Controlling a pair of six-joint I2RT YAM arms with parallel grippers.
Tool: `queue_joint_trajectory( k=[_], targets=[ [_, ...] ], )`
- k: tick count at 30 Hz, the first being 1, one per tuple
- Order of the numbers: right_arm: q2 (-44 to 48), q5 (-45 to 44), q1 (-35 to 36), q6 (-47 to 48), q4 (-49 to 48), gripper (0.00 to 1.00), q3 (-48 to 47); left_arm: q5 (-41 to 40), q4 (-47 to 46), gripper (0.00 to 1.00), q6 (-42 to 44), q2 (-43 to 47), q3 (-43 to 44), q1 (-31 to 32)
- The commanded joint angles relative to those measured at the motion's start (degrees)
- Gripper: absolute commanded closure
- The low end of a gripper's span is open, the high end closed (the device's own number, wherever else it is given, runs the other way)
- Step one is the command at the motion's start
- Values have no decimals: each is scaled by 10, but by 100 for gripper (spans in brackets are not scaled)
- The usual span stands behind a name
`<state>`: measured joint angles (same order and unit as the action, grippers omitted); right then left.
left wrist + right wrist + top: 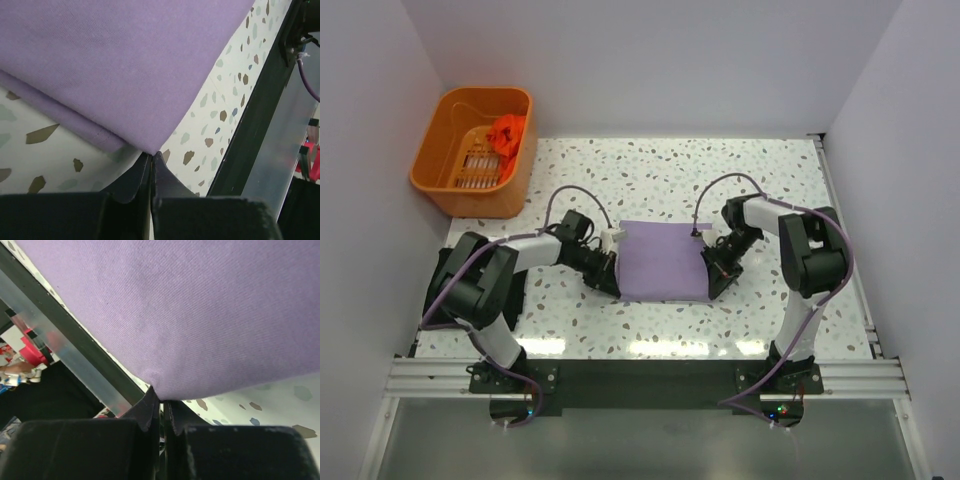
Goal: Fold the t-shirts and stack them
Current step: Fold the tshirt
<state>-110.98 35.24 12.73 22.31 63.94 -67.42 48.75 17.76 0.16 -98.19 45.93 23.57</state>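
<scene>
Two shirts: one lilac t-shirt (662,262), near corners clamped by left gripper (151,156) and right gripper (161,396); only overhead shows one orange-red t-shirt (507,133) in one basket (470,202).

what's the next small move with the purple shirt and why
Probably tug both corners slightly, just off the speckled table. The left gripper and right gripper are each shut on a near corner of the flat lilac-purple cloth t-shirt, so a small tug would straighten the near edge.

Left tool (151,156) and right tool (161,400) pinched closed, arms angled inward
</scene>
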Motion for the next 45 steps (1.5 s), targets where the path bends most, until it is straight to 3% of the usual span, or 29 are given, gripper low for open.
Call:
queue_joint_trajectory(
  k=[1, 7, 15, 23, 24, 25, 26, 28, 29, 33, 36, 37, 38, 41, 45],
  targets=[
    [6, -29, 1, 24, 7, 100, -27, -14, 72, 100, 47, 11, 42, -33],
    [9, -94, 2, 45, 18, 100, -57, -59, 147, 100, 128, 22, 83, -53],
    [6, -156, 21, 58, 3, 100, -53, -120, 181, 100, 140, -15, 86, -49],
    [-4, -145, 70, 57, 2, 99, -24, -61, 146, 100, 92, -44, 76, -48],
    [7, -149, 69, 63, 8, 93, -28, -53, 146, 94, 90, -31, 74, -49],
    [15, -163, 65, 67, 20, 76, -34, -47, 144, 88, 88, -23, 71, -53],
    [24, -167, 63, 77, 30, 68, -39, -45, 145, 81, 87, -13, 70, -56],
    [51, -173, 55, 91, 77, 54, -66, -28, 148, 71, 91, 22, 67, -71],
    [59, -177, 52, 102, 92, 53, -76, -17, 148, 69, 93, 37, 65, -79],
    [108, -143, 51, 116, 129, 56, -137, 60, 139, 64, 120, 132, 63, -106],
    [122, -34, 52, 77, 105, 60, -162, 113, 24, 60, 28, 160, 44, -95],
    [116, -4, 53, 60, 76, 66, -156, 115, -54, 60, -49, 158, 36, -87],
    [111, 64, 52, 34, 62, 68, -149, 117, -86, 60, -75, 139, 35, -64],
    [72, 136, 66, -13, -7, 78, -111, 105, -166, 61, -140, 85, 39, -21],
    [2, 159, 76, -32, -65, 84, -64, 102, -276, 61, -218, 9, 17, -1]
  ],
)
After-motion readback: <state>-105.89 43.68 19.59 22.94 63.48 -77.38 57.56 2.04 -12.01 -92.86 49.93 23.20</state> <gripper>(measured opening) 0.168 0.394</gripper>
